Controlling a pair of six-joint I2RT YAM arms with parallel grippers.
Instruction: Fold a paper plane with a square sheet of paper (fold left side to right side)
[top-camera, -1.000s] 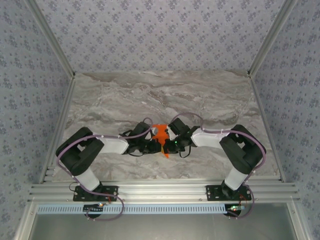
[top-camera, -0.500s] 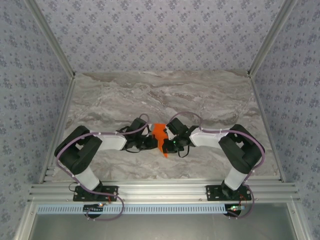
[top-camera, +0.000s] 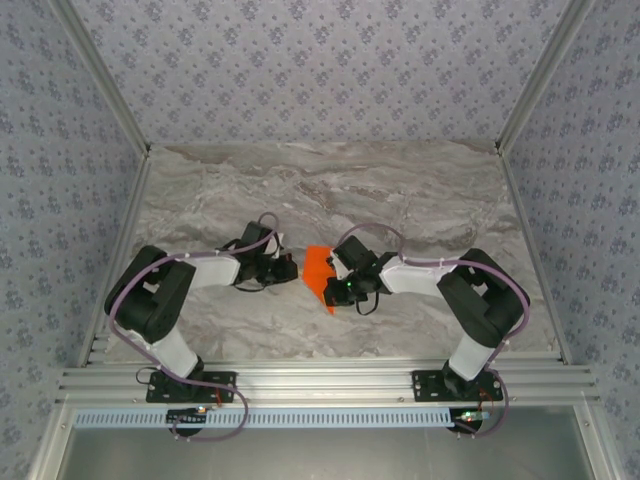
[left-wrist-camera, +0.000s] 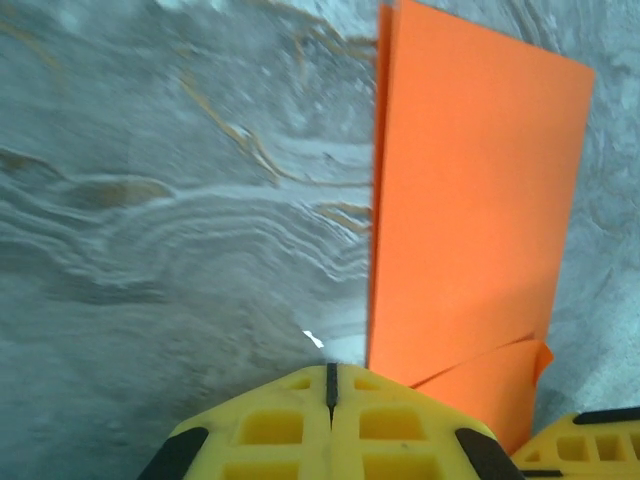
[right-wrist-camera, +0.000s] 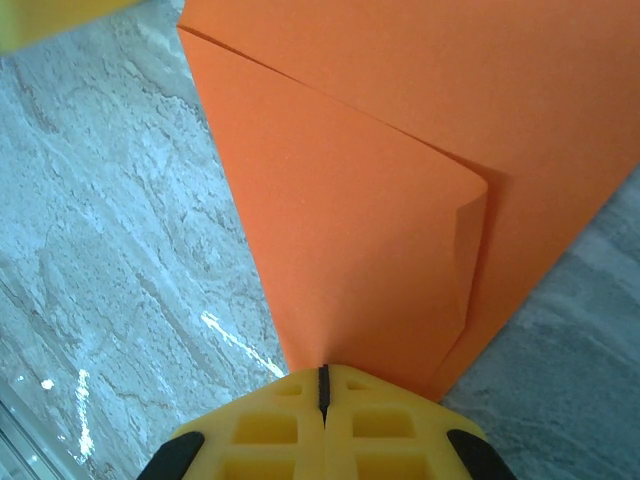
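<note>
Tabletop (top-camera: 420, 190) of grey veined stone carries the square sheet of paper (top-camera: 317, 268), bright orange and already creased into a smaller shape. It is broad at its far end and narrows to a point toward the arm bases. It lies about midway between the two arms, in the near half of the surface.

The left gripper (top-camera: 288, 268) sits just to the left of the paper, apart from it. In the left wrist view its yellow fingers (left-wrist-camera: 270, 430) meet at a thin seam with nothing between them. The paper (left-wrist-camera: 470, 200) lies flat just to the right, its long left edge straight and doubled. One of the right gripper's yellow fingers (left-wrist-camera: 585, 445) shows at the paper's near corner.

The right gripper (top-camera: 333, 287) is at the paper's pointed end. Its wrist view shows the gripper (right-wrist-camera: 322, 375) closed too, with the paper's (right-wrist-camera: 400, 180) narrow tip running right up to the seam. A folded flap lies on top, one corner slightly crumpled. Whether a layer is pinched between the tips or merely touched by them cannot be told.
</note>
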